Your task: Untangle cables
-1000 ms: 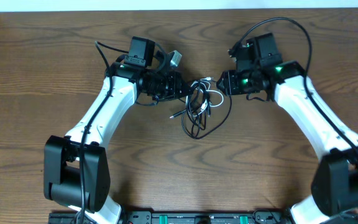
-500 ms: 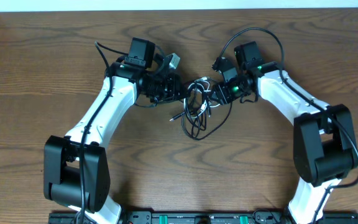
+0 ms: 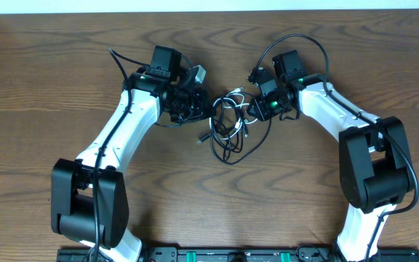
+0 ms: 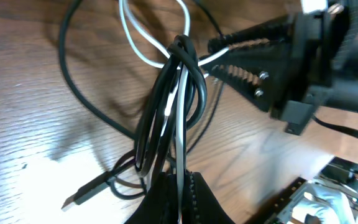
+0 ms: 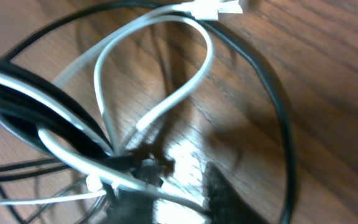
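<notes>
The black cable [image 3: 231, 156] and the white cable [image 3: 243, 120] lie in one tangle on the wooden table between my two arms. My left gripper [image 3: 210, 113] is at the tangle's left side, shut [image 4: 182, 196] on a bundle of black strands [image 4: 160, 118] and a white strand [image 4: 135, 43]. The black plug end [image 4: 82, 193] rests on the table. My right gripper [image 3: 254, 109] is at the tangle's right side. Its fingers [image 5: 179, 186] stand apart with the white cable [image 5: 185, 93] crossing between them. The black cable [image 5: 284, 143] curves round it.
A white plug end [image 5: 213, 7] lies near the top of the right wrist view. The right gripper's toothed fingers [image 4: 229, 59] show in the left wrist view, close to the bundle. Thick arm wires [image 3: 297, 40] arc above the right wrist.
The right arm swung in from the right until its gripper reached the tangle's right side. The left gripper shifted slightly, and the tangle and black plug end moved a little with it.
</notes>
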`<move>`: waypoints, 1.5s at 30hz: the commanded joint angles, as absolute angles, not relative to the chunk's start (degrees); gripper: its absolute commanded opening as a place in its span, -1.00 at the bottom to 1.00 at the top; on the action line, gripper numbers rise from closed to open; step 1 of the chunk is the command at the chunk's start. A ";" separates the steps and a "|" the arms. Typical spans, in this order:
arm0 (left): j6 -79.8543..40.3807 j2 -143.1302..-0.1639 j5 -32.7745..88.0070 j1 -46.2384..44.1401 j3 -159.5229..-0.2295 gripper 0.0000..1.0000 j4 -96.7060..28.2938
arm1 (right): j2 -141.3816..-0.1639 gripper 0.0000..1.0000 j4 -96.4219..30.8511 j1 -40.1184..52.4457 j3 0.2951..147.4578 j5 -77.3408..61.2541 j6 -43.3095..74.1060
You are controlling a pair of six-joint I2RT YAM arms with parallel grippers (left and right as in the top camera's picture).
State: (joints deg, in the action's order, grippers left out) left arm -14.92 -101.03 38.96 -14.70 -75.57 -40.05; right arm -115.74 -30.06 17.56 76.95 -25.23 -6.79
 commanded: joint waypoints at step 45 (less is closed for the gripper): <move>-1.41 -104.29 33.87 -16.32 -77.87 0.98 -28.29 | -81.25 -0.34 -46.00 14.24 79.77 -20.93 11.60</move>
